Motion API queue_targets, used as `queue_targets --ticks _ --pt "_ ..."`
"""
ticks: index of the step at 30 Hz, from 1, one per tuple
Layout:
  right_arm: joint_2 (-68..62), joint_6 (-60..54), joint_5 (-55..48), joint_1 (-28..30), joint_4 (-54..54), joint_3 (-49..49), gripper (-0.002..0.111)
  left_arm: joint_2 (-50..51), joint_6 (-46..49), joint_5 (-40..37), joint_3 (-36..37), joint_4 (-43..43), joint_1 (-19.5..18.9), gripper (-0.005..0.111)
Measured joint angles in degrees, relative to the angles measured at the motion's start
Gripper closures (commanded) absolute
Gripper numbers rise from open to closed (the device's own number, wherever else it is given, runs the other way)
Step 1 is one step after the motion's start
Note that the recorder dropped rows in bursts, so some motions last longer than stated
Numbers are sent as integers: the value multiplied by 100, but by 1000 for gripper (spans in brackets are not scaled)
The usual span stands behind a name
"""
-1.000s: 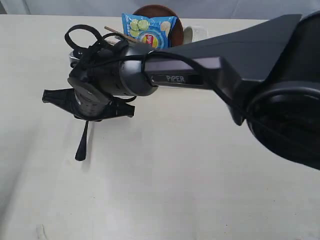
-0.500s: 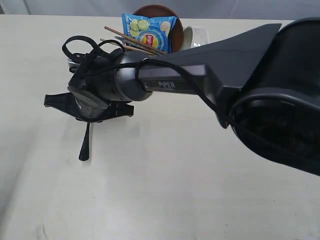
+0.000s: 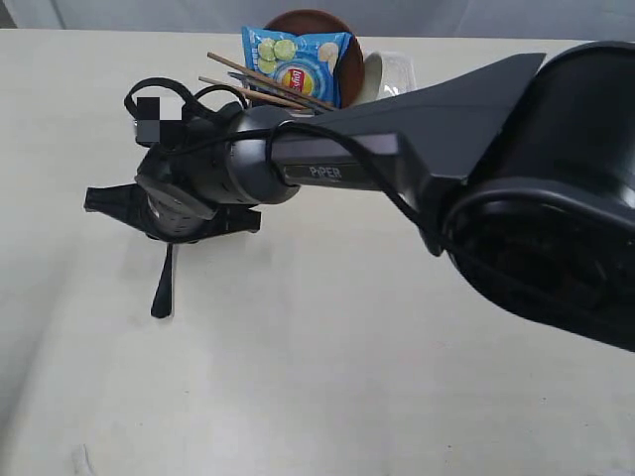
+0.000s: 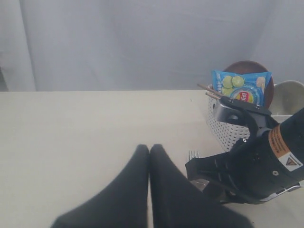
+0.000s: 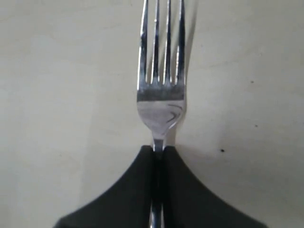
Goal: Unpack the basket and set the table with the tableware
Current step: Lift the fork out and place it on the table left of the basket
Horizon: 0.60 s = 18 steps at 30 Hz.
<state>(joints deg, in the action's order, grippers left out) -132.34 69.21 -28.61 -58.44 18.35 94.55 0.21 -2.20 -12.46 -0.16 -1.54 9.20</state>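
Four shiny steel tines (image 5: 161,42) top the fork (image 5: 160,109), its neck clamped in the right jaws; left jaws closed, empty.

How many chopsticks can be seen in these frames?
2. The upper chopstick and the lower chopstick both poke out of the basket beside the chip bag; their inner ends are hidden behind the right arm.

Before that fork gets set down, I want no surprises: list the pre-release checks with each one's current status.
1. fork gripped at its neck by right jaws: ok.
2. fork straight in the grip: ok.
3. table beneath the tines bare: ok.
4. fork resting on table: cannot tell.
5. left jaws shut, empty: ok.
6. basket emptied: not ok; chopsticks in it.
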Motion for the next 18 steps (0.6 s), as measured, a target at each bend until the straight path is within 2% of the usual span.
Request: queue_targets --ticks 10,12,18 --pt "-12 275 99 0 -67 0 107 0 0 0 0 0 0 107" --pt "-12 275 99 0 -67 0 101 0 0 0 0 0 0 107" --pt "-26 275 187 0 -67 25 73 0 0 0 0 0 0 107"
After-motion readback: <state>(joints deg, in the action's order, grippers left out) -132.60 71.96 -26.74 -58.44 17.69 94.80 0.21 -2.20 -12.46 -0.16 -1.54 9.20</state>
